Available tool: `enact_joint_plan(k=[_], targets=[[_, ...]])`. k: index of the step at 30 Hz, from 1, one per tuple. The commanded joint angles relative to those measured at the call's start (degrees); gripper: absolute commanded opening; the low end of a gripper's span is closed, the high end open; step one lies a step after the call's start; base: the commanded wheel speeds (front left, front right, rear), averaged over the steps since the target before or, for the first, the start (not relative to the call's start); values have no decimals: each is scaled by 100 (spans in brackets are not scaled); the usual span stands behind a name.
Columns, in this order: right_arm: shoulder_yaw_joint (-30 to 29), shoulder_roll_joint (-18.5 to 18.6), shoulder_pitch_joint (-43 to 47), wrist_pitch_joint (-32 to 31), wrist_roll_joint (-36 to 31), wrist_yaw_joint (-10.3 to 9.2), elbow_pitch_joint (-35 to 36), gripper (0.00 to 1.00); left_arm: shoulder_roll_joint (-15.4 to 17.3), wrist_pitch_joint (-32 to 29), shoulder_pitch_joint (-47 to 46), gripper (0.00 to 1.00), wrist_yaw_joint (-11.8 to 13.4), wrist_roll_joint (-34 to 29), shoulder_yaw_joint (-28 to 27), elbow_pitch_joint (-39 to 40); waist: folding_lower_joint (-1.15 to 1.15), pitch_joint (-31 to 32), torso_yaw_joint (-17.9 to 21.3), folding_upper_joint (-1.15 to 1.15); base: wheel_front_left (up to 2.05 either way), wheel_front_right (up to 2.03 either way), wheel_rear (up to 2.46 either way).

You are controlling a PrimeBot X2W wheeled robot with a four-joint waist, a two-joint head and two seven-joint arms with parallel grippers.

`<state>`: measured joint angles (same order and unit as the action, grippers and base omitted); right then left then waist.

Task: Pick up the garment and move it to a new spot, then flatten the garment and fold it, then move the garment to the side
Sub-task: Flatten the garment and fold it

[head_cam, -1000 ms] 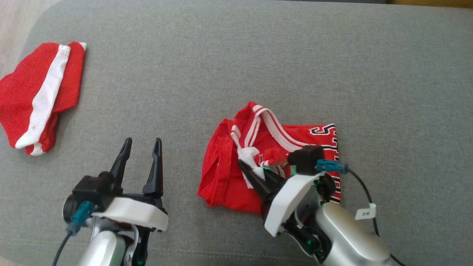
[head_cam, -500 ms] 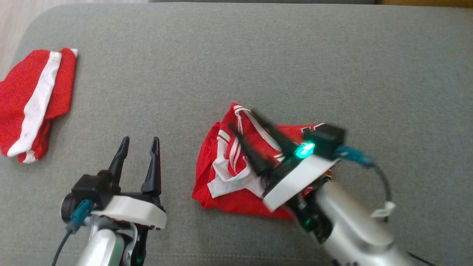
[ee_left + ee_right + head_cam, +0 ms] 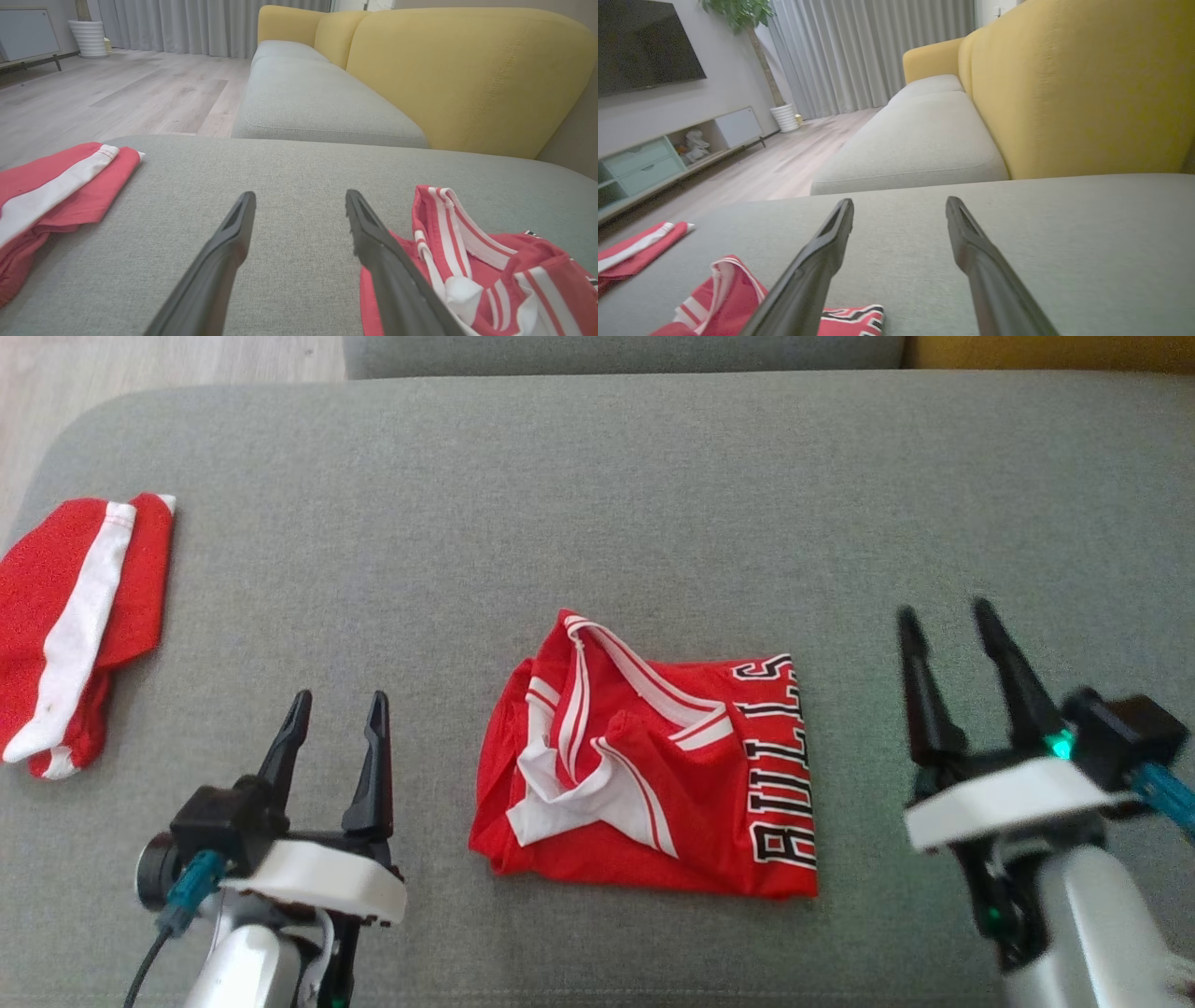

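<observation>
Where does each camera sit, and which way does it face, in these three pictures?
Head view: high on the robot, looking down at the grey cushion with the red jersey; the left gripper and right gripper show, both open.
Left wrist view: low over the cushion, facing along it toward the yellow backrest; its own two fingers show.
Right wrist view: low too, facing that backrest; its own fingers show.
Shared: both wrist views show the jersey and the red-and-white garment.
</observation>
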<state>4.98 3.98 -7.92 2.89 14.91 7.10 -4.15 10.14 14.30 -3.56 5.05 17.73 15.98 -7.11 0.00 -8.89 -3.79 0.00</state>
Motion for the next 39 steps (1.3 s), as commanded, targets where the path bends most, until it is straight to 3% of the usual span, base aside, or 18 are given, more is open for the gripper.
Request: enact_joint_plan(k=[1, 13, 31, 32, 33, 39], targets=[[-1, -11, 45, -77, -131, 39, 340, 100, 126, 65, -115, 100, 18, -38, -217, 200, 0, 26, 11, 0, 0, 0, 0], [-454, -64, 1108, -477, -603, 39, 1324, 100, 277, -71, 59, 100, 64, -41, -176, 299, 0, 173, 84, 0, 0, 0, 0], [-414, -106, 1190, -626, -551, 39, 1341, 100, 325, -144, 86, 100, 127, 25, -128, 384, 0, 139, 89, 0, 0, 0, 0], [-395, -106, 1188, -654, -546, 39, 1317, 43, 325, -143, 78, 100, 127, 27, -123, 384, 0, 132, 83, 0, 0, 0, 0], [-358, -107, 1182, -680, -538, 39, 1289, 0, 325, -142, 68, 100, 126, 29, -116, 384, 0, 122, 76, 0, 0, 0, 0], [251, -108, 935, -765, -422, 39, 779, 0, 320, -129, -31, 100, 110, 37, -76, 375, 0, 16, 6, 0, 0, 0, 0]])
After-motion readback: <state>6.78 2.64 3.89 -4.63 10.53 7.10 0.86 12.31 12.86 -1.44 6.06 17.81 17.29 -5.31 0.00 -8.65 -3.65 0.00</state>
